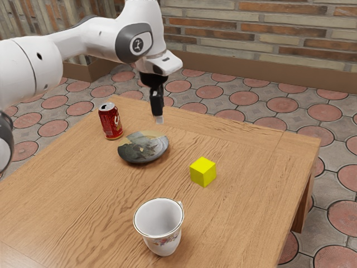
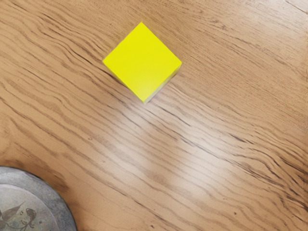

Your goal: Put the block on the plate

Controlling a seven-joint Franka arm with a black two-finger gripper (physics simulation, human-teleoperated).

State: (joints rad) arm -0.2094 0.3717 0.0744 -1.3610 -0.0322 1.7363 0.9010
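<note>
One block (image 1: 202,171) near the plate (image 1: 146,148), ungrabbed, so I'm at the pickup step imo. Can't tell if my end effector (image 1: 159,119)'s spread; next, align and descend.

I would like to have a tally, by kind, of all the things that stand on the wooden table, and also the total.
Blocks: 1, the yellow cube-shaped block
Plates: 1, the round dark grey patterned plate
Cans: 1, the red metal drink can
Cups: 1, the white cup with a floral pattern
Total: 4
</note>
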